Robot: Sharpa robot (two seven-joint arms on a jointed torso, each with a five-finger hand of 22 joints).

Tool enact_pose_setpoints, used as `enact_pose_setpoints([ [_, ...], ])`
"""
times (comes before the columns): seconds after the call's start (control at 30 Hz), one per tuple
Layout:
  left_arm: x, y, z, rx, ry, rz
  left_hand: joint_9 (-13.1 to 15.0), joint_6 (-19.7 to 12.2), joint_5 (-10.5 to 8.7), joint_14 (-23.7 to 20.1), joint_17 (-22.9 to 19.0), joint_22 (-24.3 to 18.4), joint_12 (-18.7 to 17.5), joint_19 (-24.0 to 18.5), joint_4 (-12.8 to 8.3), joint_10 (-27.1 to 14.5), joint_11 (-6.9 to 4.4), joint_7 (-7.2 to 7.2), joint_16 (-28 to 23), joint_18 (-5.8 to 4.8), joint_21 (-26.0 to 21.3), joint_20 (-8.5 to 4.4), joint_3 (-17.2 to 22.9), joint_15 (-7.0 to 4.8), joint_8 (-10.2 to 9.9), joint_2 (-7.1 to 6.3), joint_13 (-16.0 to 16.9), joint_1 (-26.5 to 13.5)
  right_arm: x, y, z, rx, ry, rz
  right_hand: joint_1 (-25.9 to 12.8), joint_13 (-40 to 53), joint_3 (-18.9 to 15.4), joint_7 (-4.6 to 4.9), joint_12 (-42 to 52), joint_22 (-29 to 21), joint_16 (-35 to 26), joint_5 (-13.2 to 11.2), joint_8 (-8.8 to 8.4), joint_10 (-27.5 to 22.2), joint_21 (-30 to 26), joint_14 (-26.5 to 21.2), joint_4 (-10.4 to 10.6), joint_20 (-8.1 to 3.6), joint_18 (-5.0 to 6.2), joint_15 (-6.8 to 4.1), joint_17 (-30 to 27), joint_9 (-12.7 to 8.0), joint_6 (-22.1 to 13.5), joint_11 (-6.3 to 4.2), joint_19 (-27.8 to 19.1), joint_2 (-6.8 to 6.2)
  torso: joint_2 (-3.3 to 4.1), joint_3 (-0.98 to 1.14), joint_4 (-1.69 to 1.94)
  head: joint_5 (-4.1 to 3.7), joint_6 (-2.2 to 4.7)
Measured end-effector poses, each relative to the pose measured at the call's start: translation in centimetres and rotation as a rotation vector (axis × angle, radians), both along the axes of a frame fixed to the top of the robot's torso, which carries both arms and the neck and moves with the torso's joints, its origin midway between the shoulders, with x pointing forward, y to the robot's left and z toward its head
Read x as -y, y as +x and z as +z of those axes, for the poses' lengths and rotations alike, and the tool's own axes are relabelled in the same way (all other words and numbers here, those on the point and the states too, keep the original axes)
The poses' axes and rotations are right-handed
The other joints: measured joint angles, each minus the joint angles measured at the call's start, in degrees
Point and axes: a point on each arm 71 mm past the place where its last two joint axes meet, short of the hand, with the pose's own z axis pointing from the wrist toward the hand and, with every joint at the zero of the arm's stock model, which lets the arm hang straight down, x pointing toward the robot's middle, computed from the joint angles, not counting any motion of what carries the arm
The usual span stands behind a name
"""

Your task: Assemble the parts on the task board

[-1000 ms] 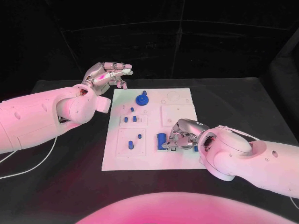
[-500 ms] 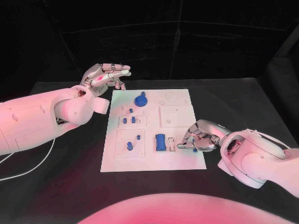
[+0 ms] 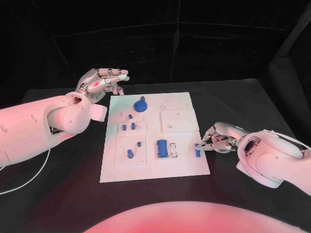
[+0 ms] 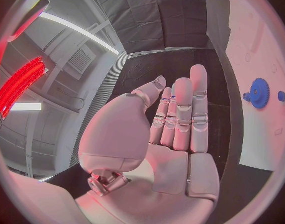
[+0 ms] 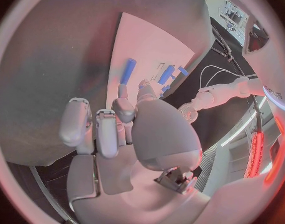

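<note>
Fingertips of the right robot hand (image 3: pixel 217 138) touch a small blue part (image 3: pixel 197 152) at the task board (image 3: pixel 183 165) edge; whether they clamp it is unclear. Left robot hand (image 3: pixel 99 82) hovers beyond the board's far corner, fingers extended, holding nothing.

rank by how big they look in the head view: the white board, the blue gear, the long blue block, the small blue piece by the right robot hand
1. White board, by far the largest.
2. Blue gear and long blue block: they look about alike, too close to rank.
3. Small blue piece at the right robot hand, smallest, partly hidden by fingers.
</note>
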Motion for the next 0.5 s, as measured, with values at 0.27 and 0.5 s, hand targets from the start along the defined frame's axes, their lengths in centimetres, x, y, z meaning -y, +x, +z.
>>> enact_pose_setpoints([
  [0.27,0.0,0.0,0.0,0.000,0.000,0.000,0.0,0.0,0.00,0.0,0.0,0.0,0.0,0.0,0.0,0.0,0.00,0.00,0.0,0.00,0.0,0.00,0.0,0.00,0.0,0.00,0.0,0.0,-0.6,0.6,-0.4,0.021,-0.091,0.013,-0.4,0.1,-0.7,-0.40,0.0,0.2,0.0,-0.3,0.00,0.0,0.0,0.0,0.7,0.00,0.00,0.00,0.0,0.2,0.5,0.00,0.0,-0.43,0.01,-0.01,0.09,-0.09,-0.07],
  [0.5,0.0,0.0,0.0,0.000,0.000,0.000,0.0,0.0,0.00,0.0,0.0,0.0,0.0,0.0,0.0,0.0,0.00,0.00,0.0,-0.01,0.0,0.00,0.0,0.00,0.0,0.00,0.0,0.0,-1.5,1.0,-0.8,0.019,-0.131,0.031,-0.4,0.1,-1.0,-0.20,0.0,0.1,0.0,-0.5,0.00,0.0,0.0,0.0,0.7,0.00,0.00,0.00,0.0,0.3,0.7,0.00,0.0,-0.43,0.01,-0.01,0.12,0.01,-0.13],
])
